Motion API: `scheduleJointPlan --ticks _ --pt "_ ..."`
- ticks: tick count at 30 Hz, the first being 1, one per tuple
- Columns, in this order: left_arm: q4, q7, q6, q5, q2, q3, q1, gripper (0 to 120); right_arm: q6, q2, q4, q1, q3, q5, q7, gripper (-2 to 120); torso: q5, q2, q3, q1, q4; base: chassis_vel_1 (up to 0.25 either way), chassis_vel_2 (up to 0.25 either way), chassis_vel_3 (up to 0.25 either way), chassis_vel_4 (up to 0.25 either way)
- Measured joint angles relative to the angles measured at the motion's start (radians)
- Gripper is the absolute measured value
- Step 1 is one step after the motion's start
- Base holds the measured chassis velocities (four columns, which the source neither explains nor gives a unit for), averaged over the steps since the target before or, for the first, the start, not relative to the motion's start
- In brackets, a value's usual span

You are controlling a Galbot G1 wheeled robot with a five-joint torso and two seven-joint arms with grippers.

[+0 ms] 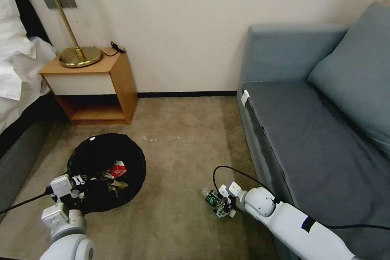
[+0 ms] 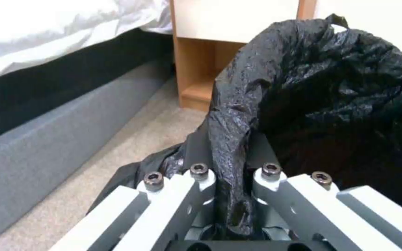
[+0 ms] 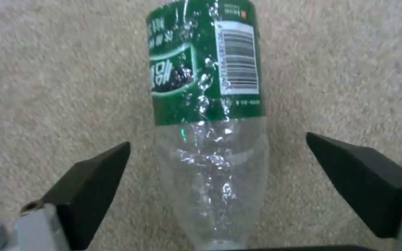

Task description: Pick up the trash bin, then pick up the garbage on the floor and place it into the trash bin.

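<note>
The trash bin, lined with a crinkled black bag, is at the lower left on the carpet. My left gripper is shut on the bag-covered rim at the bin's near side. Inside the bin lie a red-and-white wrapper and a gold-brown wrapper. A clear bottle with a green label lies on the carpet close to the sofa. My right gripper is low over it and open. Its black fingers stand on either side of the bottle's clear part without touching it.
A grey-blue sofa stands just right of my right arm. A wooden nightstand with a brass lamp is at the back left. The bed and its grey base run along the left. Bare carpet lies between bin and sofa.
</note>
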Motion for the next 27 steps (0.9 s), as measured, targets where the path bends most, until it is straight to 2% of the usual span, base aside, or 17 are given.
scheduleJointPlan --ticks 3,4,7,8,10,11,14,21,22,23,24,26,27 --pt "0.001 -0.001 -0.002 0.001 0.000 0.000 0.003 5 0.017 0.017 -0.023 -0.003 0.022 -0.030 -0.010 84 0.0000 0.000 0.000 0.000 0.0001 0.000 0.000 0.000 0.000" --pt "0.001 -0.001 -0.002 0.001 0.000 0.000 0.003 5 0.017 0.017 -0.023 -0.003 0.022 -0.030 -0.010 84 0.0000 0.000 0.000 0.000 0.0001 0.000 0.000 0.000 0.000" --pt "0.000 -0.002 -0.002 0.001 0.000 -0.002 0.006 5 0.037 0.032 -0.055 0.000 0.039 -0.066 -0.024 69 0.0000 0.000 0.000 0.000 0.0002 0.000 0.000 0.000 0.000" --pt "0.000 -0.002 -0.002 0.001 0.000 -0.002 0.006 5 0.037 0.032 -0.055 0.000 0.039 -0.066 -0.024 69 0.0000 0.000 0.000 0.000 0.0002 0.000 0.000 0.000 0.000" --pt "-0.002 -0.003 -0.003 0.001 0.000 -0.002 0.007 5 0.044 0.035 -0.064 0.001 0.045 -0.078 -0.032 59 0.0000 0.000 0.000 0.000 0.0003 0.000 0.000 0.000 0.000" --pt "-0.002 -0.003 -0.003 0.001 0.000 -0.002 0.007 5 0.044 0.035 -0.064 0.001 0.045 -0.078 -0.032 59 0.0000 0.000 0.000 0.000 0.0003 0.000 0.000 0.000 0.000" --pt "-0.002 -0.003 -0.003 0.001 0.000 -0.002 0.006 5 0.051 0.032 -0.057 -0.006 0.052 -0.084 -0.039 44 0.0001 0.000 0.000 0.000 0.0004 0.000 0.000 0.000 0.000" --pt "-0.004 -0.003 0.001 0.001 0.004 -0.002 0.004 5 0.077 0.015 -0.005 -0.031 0.064 -0.083 -0.032 30 0.0000 0.000 0.000 0.000 0.0000 0.000 0.000 0.000 0.000" --pt "-0.004 -0.003 0.002 0.000 0.005 -0.002 0.004 5 0.098 0.012 0.011 -0.034 0.066 -0.077 -0.020 28 0.0000 0.000 0.000 0.000 -0.0001 0.000 0.000 0.000 0.000" --pt "-0.005 -0.003 0.005 -0.003 0.006 -0.001 0.005 5 0.193 0.012 0.042 -0.036 0.070 -0.036 0.009 25 -0.0002 0.000 0.000 0.000 -0.0002 0.000 0.000 0.000 0.000" --pt "-0.005 -0.003 0.005 -0.003 0.006 -0.001 0.005 5 0.193 0.012 0.042 -0.036 0.070 -0.036 0.009 25 -0.0002 0.000 0.000 0.000 -0.0002 0.000 0.000 0.000 0.000" --pt "-0.010 -0.003 0.013 -0.011 0.009 0.003 0.008 5 0.414 0.027 0.081 -0.018 0.072 0.064 0.030 25 0.0002 0.000 0.000 0.000 -0.0002 0.000 0.000 0.000 0.000" --pt "-0.011 -0.003 0.016 -0.015 0.010 0.005 0.008 5 0.489 0.035 0.103 -0.002 0.068 0.112 0.034 25 0.0001 0.000 0.000 0.000 0.0000 0.000 0.000 0.000 0.000"
